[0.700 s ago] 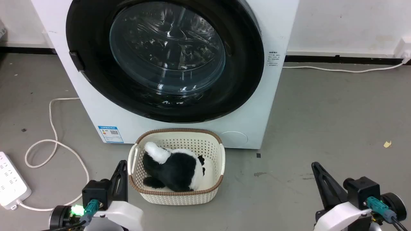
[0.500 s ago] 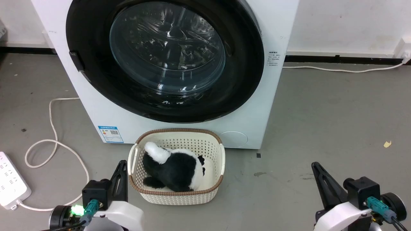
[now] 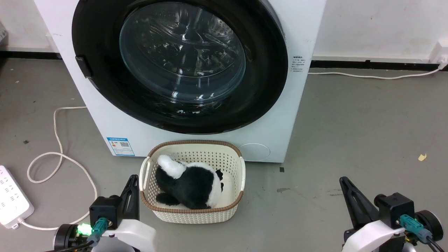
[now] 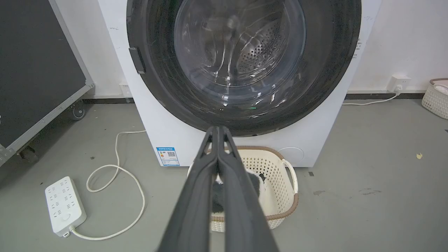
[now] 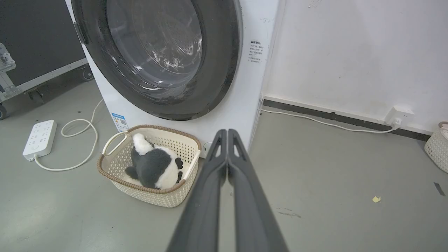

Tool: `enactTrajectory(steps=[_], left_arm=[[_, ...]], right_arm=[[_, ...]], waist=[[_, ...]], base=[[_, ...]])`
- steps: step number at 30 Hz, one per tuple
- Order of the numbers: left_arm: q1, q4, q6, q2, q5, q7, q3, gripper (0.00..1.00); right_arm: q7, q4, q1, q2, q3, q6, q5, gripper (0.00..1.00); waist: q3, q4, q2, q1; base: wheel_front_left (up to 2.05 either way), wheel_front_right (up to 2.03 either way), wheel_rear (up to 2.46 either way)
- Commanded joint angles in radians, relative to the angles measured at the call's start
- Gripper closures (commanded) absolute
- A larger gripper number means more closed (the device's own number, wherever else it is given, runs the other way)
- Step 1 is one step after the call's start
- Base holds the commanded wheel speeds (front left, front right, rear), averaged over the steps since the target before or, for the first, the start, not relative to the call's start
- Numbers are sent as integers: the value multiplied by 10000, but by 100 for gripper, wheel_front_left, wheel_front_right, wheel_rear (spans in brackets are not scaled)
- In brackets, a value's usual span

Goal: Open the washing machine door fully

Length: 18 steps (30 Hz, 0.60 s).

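One washing machine door (image 3: pixel 180 66), closed; one basket (image 3: pixel 191 217)

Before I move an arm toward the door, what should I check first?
1. washing machine door shut flush on the washing machine: ok.
2. left gripper holding nothing: ok.
3. right gripper holding nothing: ok.
4. A gripper at the door's black tab: not ok, both hang low, apart from it.
5. basket clear of the door's swing: cannot tell.
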Motion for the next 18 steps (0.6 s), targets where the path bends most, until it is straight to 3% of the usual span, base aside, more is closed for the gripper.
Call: enactTrajectory(steps=[1,18], left_arm=[[-27,-37,28,12,89,3,-1,100],[-27,-37,28,12,89,3,-1,100]], right_arm=[[14,-47,-134,49,-5,-11,-76,100],[14,-47,-134,49,-5,-11,-76,100]], waist=[[0,0,0,0],[0,0,0,0]], base=[[0,0,0],[0,0,0]])
